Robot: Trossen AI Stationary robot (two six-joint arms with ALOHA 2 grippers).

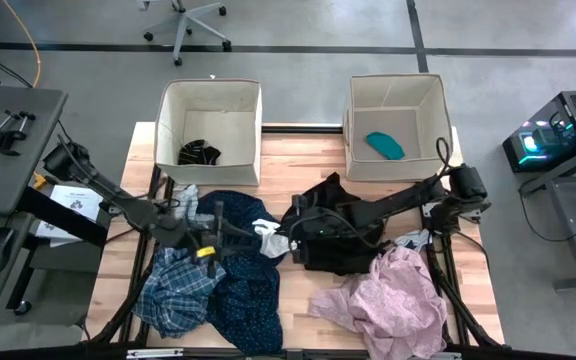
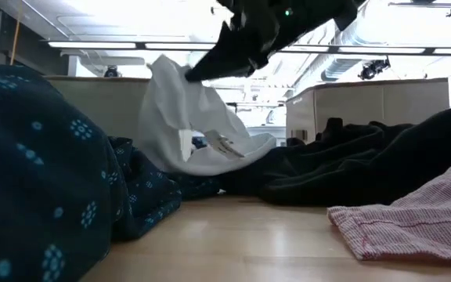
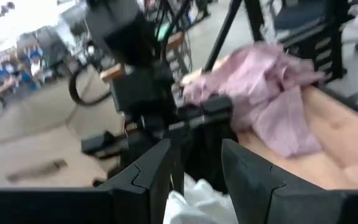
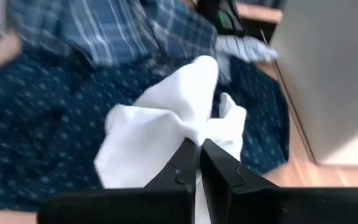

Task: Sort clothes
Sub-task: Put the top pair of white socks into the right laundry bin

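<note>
My right hand is pinching the white garment, lifted just above the navy patterned shirt. My left hand sits directly opposite with fingers half spread; the white cloth shows between them, but I cannot tell if it grips.

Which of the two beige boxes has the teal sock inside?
The right box, on the right arm's side, holds the teal sock. The left box contains only a dark striped item.
</note>
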